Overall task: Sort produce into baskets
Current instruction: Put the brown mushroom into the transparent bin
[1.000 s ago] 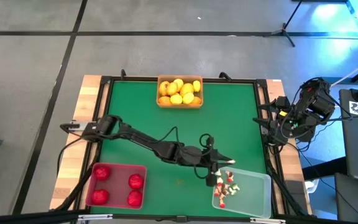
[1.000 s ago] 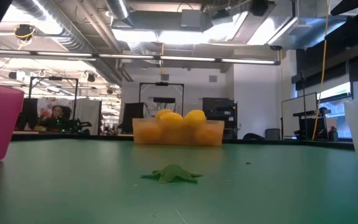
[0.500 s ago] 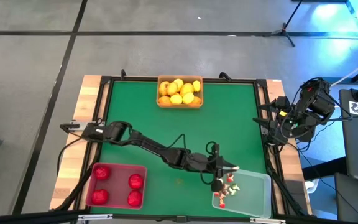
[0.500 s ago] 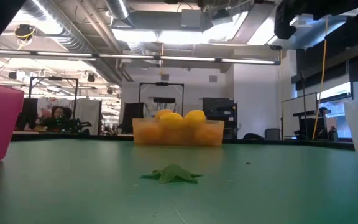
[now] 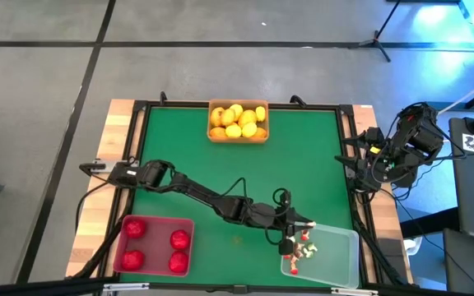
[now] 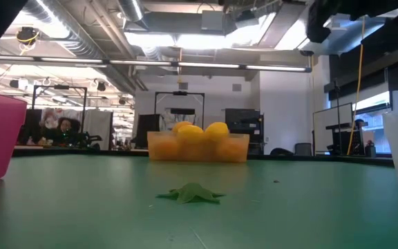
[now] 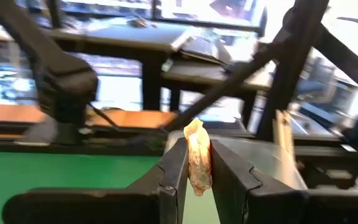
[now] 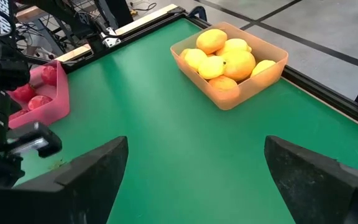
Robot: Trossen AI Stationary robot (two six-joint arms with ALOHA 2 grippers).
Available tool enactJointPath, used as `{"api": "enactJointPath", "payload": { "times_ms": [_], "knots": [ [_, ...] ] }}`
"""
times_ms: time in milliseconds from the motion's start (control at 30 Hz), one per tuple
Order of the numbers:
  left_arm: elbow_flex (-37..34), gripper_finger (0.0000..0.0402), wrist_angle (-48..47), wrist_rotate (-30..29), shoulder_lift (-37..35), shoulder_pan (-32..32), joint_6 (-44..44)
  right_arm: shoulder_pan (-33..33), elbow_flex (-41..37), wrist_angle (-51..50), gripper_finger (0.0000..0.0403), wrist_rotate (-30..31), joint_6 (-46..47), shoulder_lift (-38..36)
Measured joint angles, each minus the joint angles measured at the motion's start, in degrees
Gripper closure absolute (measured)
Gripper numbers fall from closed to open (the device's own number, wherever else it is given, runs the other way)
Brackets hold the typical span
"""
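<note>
A small whitish bit (image 7: 197, 163) of produce is pinched between the fingers of the left gripper (image 5: 296, 234), which reaches across the green table (image 5: 303, 156) to the far left corner of the clear basket (image 5: 340, 263). That basket sits at the table's near right corner and holds a cluster of tiny whitish-and-red bits (image 5: 301, 251). The red basket (image 5: 156, 246) lies at the near left corner with four red round fruits (image 5: 135, 228). The orange basket (image 5: 239, 136) stands at the middle of the far edge, heaped with yellow and orange fruits (image 5: 237, 120).

A small green leafy scrap (image 6: 192, 194) lies on the bare mat between the red and clear baskets. The right gripper (image 8: 194, 186), fingers spread wide and holding nothing, is parked off the table's right edge, facing the orange basket across open mat. The table has a dark frame and wooden side boards (image 5: 115, 131), on a grey floor. In the low view the room behind shows ceiling lights, ducts, desks and a seated person (image 6: 61, 128) far off.
</note>
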Motion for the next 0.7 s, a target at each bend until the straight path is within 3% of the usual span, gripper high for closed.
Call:
{"api": "enactJointPath", "payload": {
  "times_ms": [267, 433, 700],
  "knots": [
    [0.0, 0.0338, 2.4, 9.3, 2.7, -0.3, -4.5, 0.0, 0.0, 0.1, 0.0029, -0.2, 0.0, 0.0],
    [0.0, 0.0302, 2.1, 8.2, 3.8, -0.2, -6.7, 0.0, 0.0, 0.1, 0.0029, -0.6, 0.0, 0.0],
    [0.0, 0.0234, -1.9, 11.3, 4.3, -0.2, -5.3, 0.0, 0.0, 0.1, 0.0029, -1.6, 0.1, 0.0]
  ]
}}
